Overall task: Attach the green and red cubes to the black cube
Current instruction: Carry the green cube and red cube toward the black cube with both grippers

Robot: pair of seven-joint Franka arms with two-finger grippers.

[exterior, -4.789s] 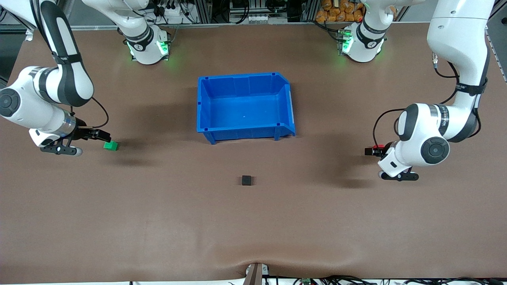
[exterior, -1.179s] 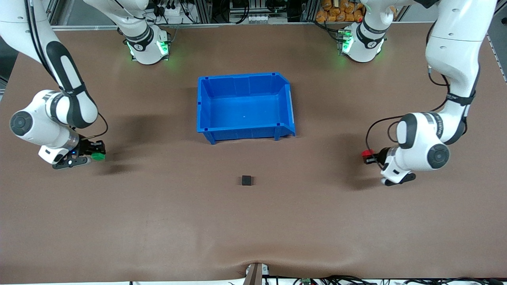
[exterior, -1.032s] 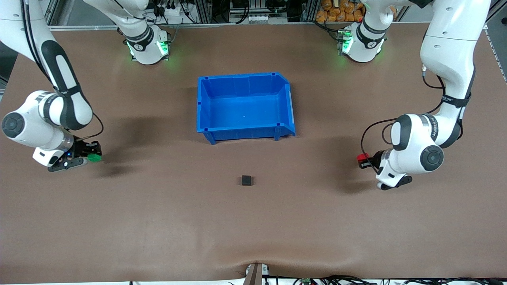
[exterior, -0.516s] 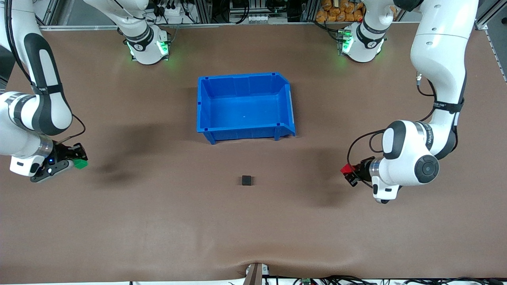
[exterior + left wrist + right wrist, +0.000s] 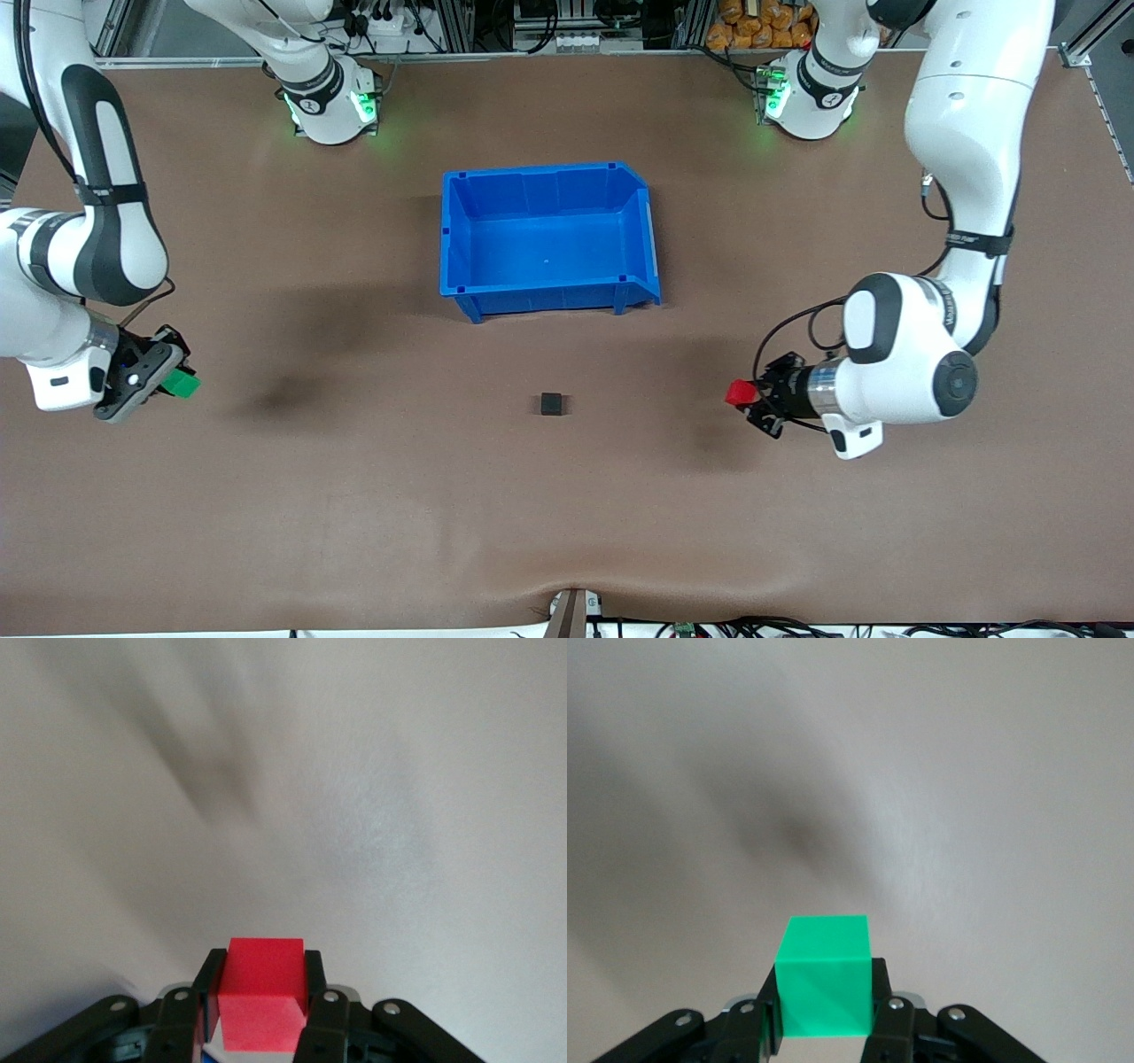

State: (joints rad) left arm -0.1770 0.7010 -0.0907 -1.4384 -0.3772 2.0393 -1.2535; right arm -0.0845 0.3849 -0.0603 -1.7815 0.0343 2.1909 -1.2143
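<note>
The black cube [image 5: 552,404] sits on the brown table, nearer the front camera than the blue bin [image 5: 461,239]. My left gripper [image 5: 744,396] is shut on the red cube [image 5: 737,392] and holds it above the table toward the left arm's end, level with the black cube. The red cube fills the left wrist view [image 5: 262,992] between the fingers. My right gripper [image 5: 173,379] is shut on the green cube [image 5: 182,384] above the table at the right arm's end. The green cube shows in the right wrist view [image 5: 825,974].
The blue bin is open-topped and holds nothing, in the middle of the table between the two arm bases. Cables lie along the table edge nearest the front camera [image 5: 753,627].
Both cubes were picked up off the table. My left gripper has carried the red cube toward the black cube. My right gripper has carried the green cube a little nearer the front camera.
</note>
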